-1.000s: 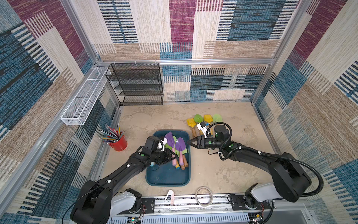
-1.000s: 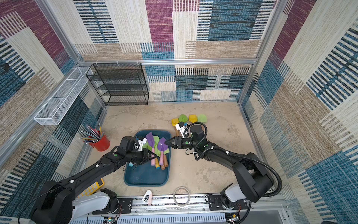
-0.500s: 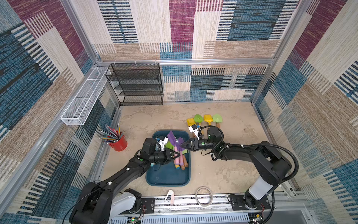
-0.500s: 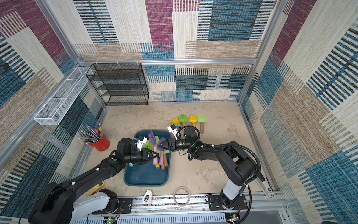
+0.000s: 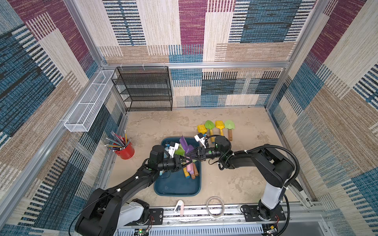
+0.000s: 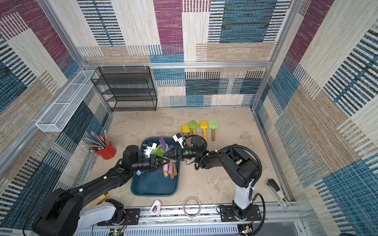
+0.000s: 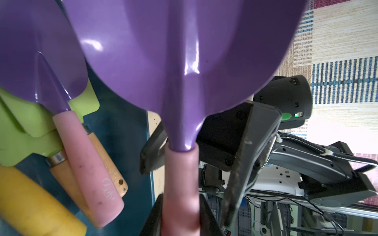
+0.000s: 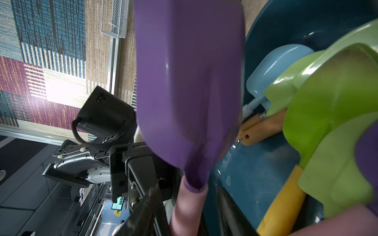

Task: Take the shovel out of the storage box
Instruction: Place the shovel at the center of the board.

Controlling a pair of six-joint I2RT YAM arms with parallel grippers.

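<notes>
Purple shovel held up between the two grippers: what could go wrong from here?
The left gripper clamps the purple shovel by its pink handle; the right gripper straddles the neck, not yet closed. If the left lets go early, the shovel may drop back into the storage box. The grippers sit close and might collide.

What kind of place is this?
Probably a robot practice booth, not a bedroom: two robot arms bolted to a metal rail, patterned walls on a metal frame, and toy shovels set out beside a blue storage box.
</notes>
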